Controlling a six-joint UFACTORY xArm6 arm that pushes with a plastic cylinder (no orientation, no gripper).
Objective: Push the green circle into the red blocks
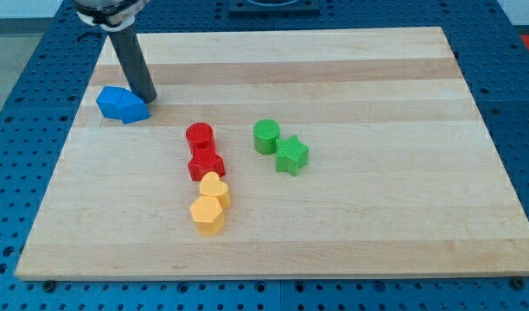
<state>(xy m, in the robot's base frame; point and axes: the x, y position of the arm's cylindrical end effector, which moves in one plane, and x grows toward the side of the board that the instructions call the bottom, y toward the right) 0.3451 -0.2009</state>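
The green circle [266, 136] sits near the board's middle, touching a green star [291, 155] at its lower right. To its left, a gap apart, stand a red circle [200, 137] and a red star [205, 164] just below it. My tip [147, 98] is at the view's upper left, touching the right side of a blue block [122, 104], far left of the green circle.
A yellow heart [215, 188] and a yellow hexagon-like block [207, 214] lie just below the red star. The wooden board [377, 225] rests on a blue perforated table.
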